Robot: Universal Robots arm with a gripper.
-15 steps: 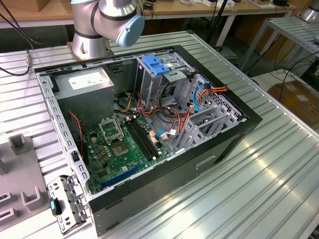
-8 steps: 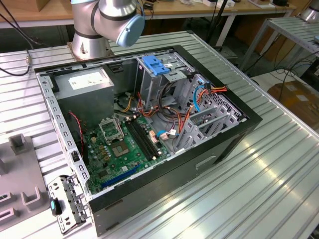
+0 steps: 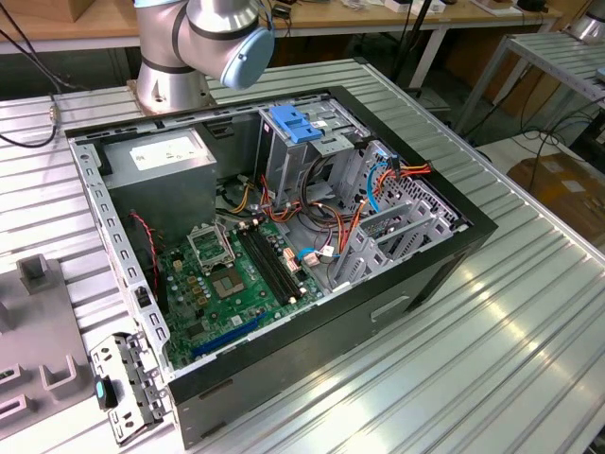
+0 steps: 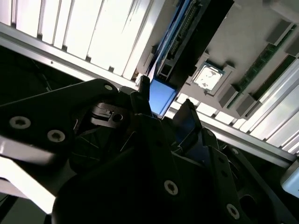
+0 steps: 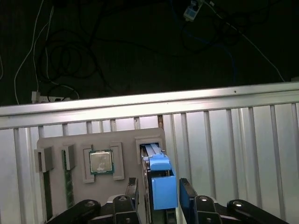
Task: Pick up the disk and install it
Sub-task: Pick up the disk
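Ribbed metal tabletop (image 3: 529, 359), wooden workbenches (image 3: 359, 21) behind.

disk (image 5: 163, 191) | blue carrier end | standing on edge | slotted in grey tray (image 5: 56, 140)

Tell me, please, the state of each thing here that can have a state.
Disk: standing on edge in a slot of the holder, not lifted.
Gripper: open, fingers on either side of the disk's blue end.
Chip: seated in a holder pocket.
Case: lying on its side, open, inside exposed.
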